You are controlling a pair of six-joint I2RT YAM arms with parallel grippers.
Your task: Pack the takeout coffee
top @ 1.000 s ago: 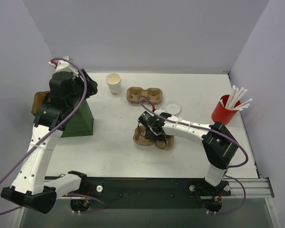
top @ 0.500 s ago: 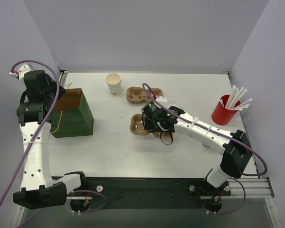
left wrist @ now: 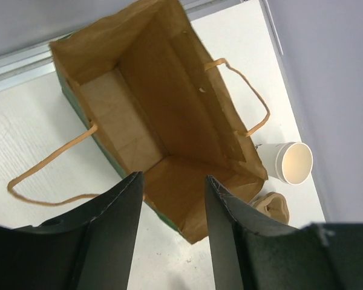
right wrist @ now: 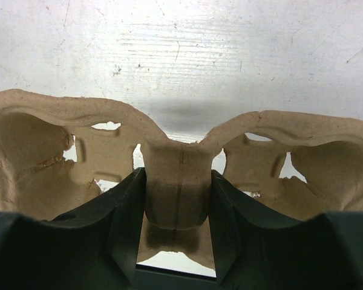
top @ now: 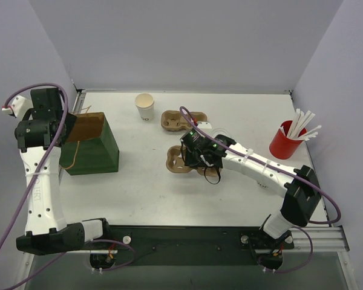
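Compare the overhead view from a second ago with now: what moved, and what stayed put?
The left arm swung leftward off the paper bag; the left gripper hangs open, aimed into its mouth. The right gripper, shut on the near carrier, lifted it. The white cup, far carrier and red straw cup stayed put.

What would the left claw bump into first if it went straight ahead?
Probably the open paper bag: the left gripper points into its empty brown inside, though depth is unclear.
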